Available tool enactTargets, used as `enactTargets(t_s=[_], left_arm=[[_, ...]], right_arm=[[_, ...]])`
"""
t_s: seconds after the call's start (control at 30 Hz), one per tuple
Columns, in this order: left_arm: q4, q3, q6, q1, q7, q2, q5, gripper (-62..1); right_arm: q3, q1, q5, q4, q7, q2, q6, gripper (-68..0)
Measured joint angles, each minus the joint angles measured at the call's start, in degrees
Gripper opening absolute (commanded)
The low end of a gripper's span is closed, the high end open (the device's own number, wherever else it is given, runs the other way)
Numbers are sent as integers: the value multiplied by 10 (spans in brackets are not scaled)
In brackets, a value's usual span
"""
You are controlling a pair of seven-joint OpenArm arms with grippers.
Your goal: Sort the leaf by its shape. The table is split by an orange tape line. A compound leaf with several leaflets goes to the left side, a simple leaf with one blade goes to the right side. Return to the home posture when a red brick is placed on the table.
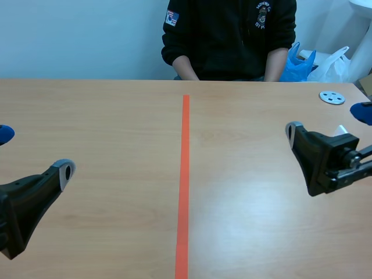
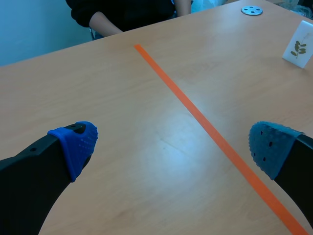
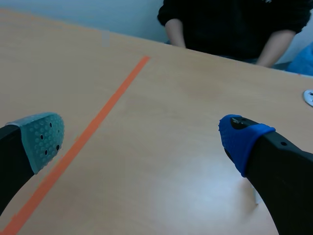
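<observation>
in the scene view the small white leaf card is showing only as a pale corner just behind the right gripper, on the right side of the orange tape line. it is probably going to handle as a very light, thin, bendable and fairly slick piece, so pinching it by its free edges with the soft pads is looking wiser than pressing down on its face. the left gripper is hanging low on the other side of the line, while a person is sitting across the table. in the left wrist view the left gripper is standing spread wide with nothing between its blue pads, and the card is lying well ahead, beyond the tape, near a metal disc. it is showing a dark green sprig with several small leaflets along one stem, seemingly a compound leaf, and it is looking propped upright, though that is uncertain. in the right wrist view the right gripper is also gaping apart and holding nothing, and only a thin white sliver, perhaps the card, is peeking beside its blue-padded finger.
</observation>
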Motion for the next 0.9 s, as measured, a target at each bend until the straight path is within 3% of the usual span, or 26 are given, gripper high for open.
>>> enactTargets(t_s=[0.2, 0.37, 0.9], left_arm=[[0, 0, 0, 0, 0, 0, 0, 14], [0, 0, 0, 0, 0, 0, -2, 14], [0, 0, 0, 0, -5, 0, -2, 14]], right_arm=[[23, -22, 0, 27, -14, 0, 27, 4], [23, -25, 0, 27, -17, 0, 34, 4], [23, -25, 0, 25, -6, 0, 34, 4]])
